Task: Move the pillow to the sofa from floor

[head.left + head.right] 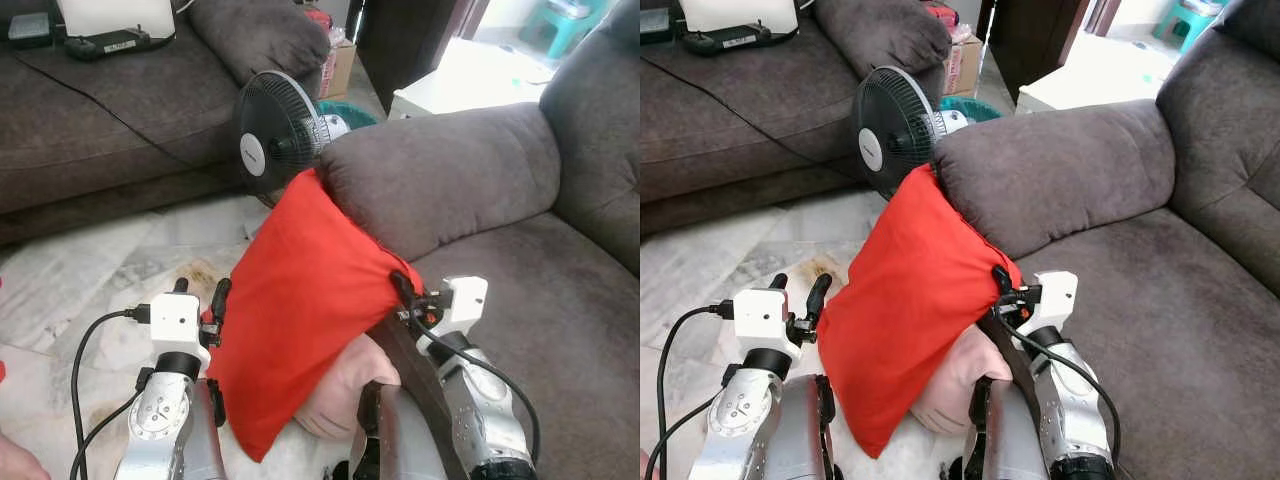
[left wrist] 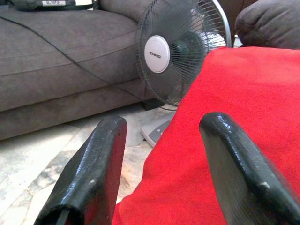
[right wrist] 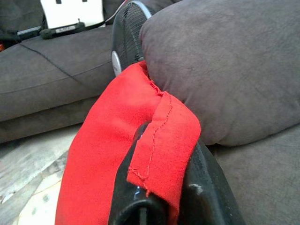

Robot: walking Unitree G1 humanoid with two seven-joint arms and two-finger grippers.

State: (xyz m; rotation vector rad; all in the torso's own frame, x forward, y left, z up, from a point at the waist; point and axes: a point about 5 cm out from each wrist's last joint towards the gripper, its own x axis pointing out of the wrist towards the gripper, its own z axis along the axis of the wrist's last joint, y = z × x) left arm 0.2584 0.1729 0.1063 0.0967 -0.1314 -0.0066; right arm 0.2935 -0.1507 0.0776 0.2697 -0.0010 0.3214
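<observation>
Already the red pillow (image 1: pixel 300 310) is off the floor (image 1: pixel 90 270), hanging between the two arms with its top corner pressed against the grey armrest (image 1: pixel 440 175) of the sofa (image 1: pixel 560 320). The right gripper (image 1: pixel 405 292) has its two black fingers closed on a fold of the pillow's seamed edge, which the right wrist view shows draped between and over them; that pinch is what carries the weight. The left gripper (image 1: pixel 200 300) stands just beside the pillow's other edge with its fingers (image 2: pixel 89 178) spread apart and nothing between them, one finger lying against the red cloth (more a steadying prop than a grip, I judge). Held this way, by one edge only, the pillow sags toward the floor and leans on the armrest, so it likely needs lifting higher and carrying to the right to reach the seat.

A second, pinkish cushion (image 1: pixel 345 395) sits below and behind the red one, near the robot's arms. A black standing fan (image 1: pixel 275 135) stands on the floor just behind the armrest, close to the pillow's top corner. Farther back a cardboard box (image 1: pixel 338 68) stands beside the other sofa (image 1: pixel 110 110); its contents are too small to tell.
</observation>
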